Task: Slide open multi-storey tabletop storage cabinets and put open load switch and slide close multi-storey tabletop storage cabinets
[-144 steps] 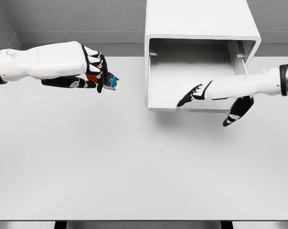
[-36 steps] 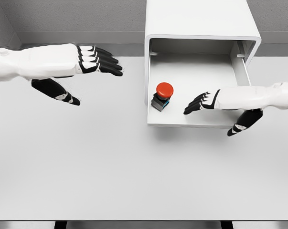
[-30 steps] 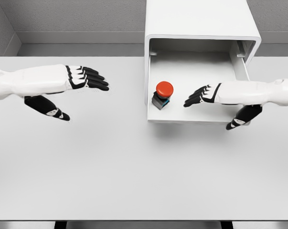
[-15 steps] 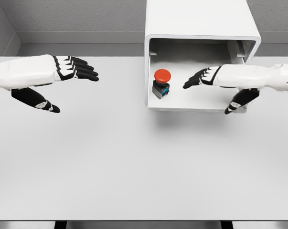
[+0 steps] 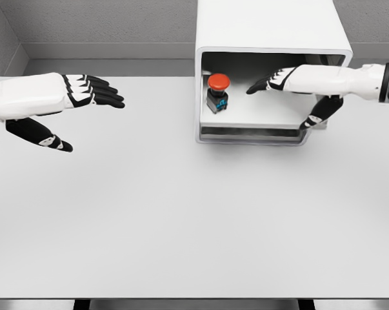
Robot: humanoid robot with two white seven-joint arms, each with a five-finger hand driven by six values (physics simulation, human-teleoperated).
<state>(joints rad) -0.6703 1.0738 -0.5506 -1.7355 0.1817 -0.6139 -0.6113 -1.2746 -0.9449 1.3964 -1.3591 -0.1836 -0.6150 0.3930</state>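
Note:
The white tabletop cabinet [image 5: 271,26] stands at the back right of the table. Its upper drawer [image 5: 252,133] is partly out, showing only a short stretch of floor. The load switch [image 5: 218,91], a dark body with a red round button, stands upright in the drawer's left part, near the cabinet mouth. My right hand [image 5: 278,103] reaches in from the right, open. Its fingers [image 5: 265,82] stretch flat over the drawer floor to the right of the switch without touching it, and its thumb [image 5: 315,117] hangs at the drawer's front right corner. My left hand [image 5: 94,123] hovers open at the far left, holding nothing.
The white table [image 5: 181,219] spreads wide in front of the cabinet. A grey wall runs along the back edge, with a corner at the far left. The table's front edge lies near the bottom of the picture.
The drawer has slid back into the cabinet with the switch in it, my right hand moving back with it. My left hand, which earlier held the switch, has drawn away to the left, empty.

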